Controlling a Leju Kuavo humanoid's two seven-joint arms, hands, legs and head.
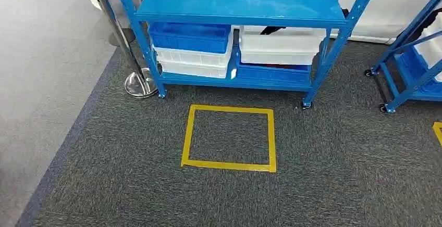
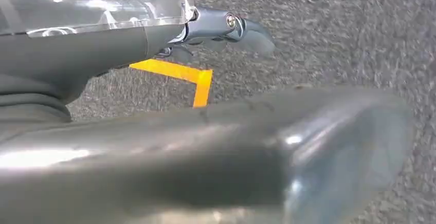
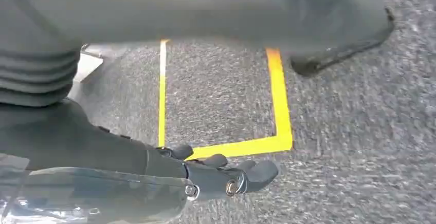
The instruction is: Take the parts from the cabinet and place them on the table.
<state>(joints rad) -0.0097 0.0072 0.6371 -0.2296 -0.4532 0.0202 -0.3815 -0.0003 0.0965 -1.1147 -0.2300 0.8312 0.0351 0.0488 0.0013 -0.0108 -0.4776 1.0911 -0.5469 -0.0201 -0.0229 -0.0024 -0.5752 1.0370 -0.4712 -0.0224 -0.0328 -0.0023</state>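
Blue cabinet [image 1: 240,8] ahead w/ 6 bins on low shelf, 2 blue [image 1: 190,37] + 4 white [image 1: 279,47], long axes across the shelf front, yellow tape square [image 1: 229,138] on carpet before it; left hand [image 2: 216,29] & right hand [image 3: 216,175] hang over carpet, fingers loosely apart, holding nothing.

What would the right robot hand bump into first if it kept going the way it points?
Probably just the floor. The right robot hand hangs holding nothing, fingers pointing down over the dark grey speckled carpet, just outside a corner of the yellow tape square. Nothing else shows in its line, though depth is hard to judge.
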